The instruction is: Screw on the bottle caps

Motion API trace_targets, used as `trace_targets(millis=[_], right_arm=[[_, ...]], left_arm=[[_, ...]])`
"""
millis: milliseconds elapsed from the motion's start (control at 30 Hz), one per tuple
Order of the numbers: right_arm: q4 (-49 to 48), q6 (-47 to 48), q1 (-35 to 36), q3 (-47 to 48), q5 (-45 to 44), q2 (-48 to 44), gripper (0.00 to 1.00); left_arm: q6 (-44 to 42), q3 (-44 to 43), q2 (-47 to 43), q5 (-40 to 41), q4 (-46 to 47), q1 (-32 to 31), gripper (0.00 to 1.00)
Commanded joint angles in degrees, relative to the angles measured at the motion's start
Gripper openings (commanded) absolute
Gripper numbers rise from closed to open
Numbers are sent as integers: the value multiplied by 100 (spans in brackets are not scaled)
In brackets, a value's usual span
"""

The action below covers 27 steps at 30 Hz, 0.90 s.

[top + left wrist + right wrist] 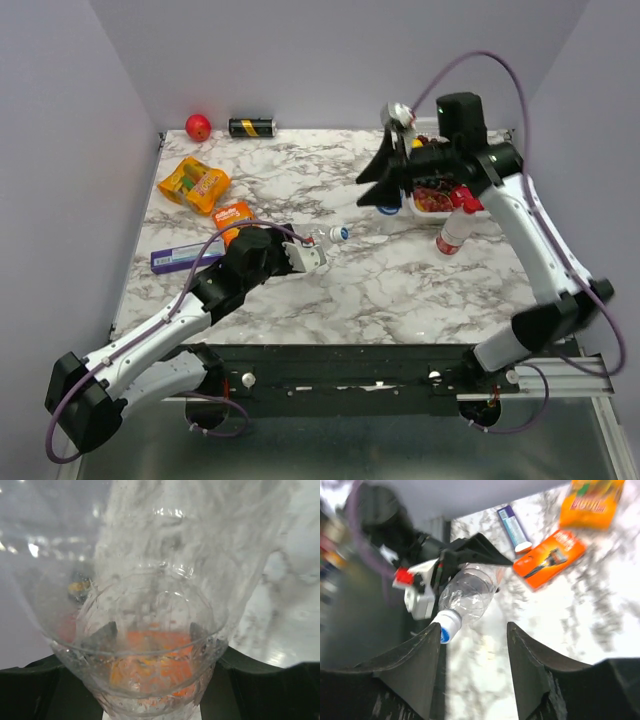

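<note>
My left gripper [308, 252] is shut on the plain clear bottle [322, 241] and holds it lying sideways above the table. Its neck points right and carries a blue-topped cap [340, 234]. In the left wrist view the bottle [160, 580] fills the frame between my fingers [106, 631]. My right gripper [378, 186] is open and empty, in the air to the right of that cap. In the right wrist view the cap [448, 625] sits by my left finger [415, 665], with the bottle [468, 592] behind it. A red-labelled bottle [455, 228] leans at the right. Another blue cap is visible under my right gripper.
A white tray [436, 212] of small items stands at the right, with something blue [388, 210] beside it under my right gripper. Two orange packs [194, 184] [236, 216] and a purple tube [183, 258] lie at the left. A red ball [198, 127] and a black-and-gold can [252, 127] are at the back.
</note>
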<state>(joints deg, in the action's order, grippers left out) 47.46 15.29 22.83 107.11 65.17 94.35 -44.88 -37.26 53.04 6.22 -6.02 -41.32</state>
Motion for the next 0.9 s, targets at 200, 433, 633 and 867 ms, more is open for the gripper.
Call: trace_targets(millis=[200, 433, 633, 867], right_arm=[[139, 6451, 1038, -3257, -1312, -3184, 68], [325, 6522, 1742, -3144, -1709, -3019, 66], [606, 6680, 1883, -2924, -1867, -2773, 64], [545, 6618, 1953, -2836, -2069, -2623, 58]], left_arm=[[788, -493, 224, -2546, -1762, 107, 0], [586, -800, 523, -2722, -1648, 107, 0], [516, -1003, 699, -2854, -1516, 107, 0], [331, -1038, 761, -2881, -1551, 107, 0]])
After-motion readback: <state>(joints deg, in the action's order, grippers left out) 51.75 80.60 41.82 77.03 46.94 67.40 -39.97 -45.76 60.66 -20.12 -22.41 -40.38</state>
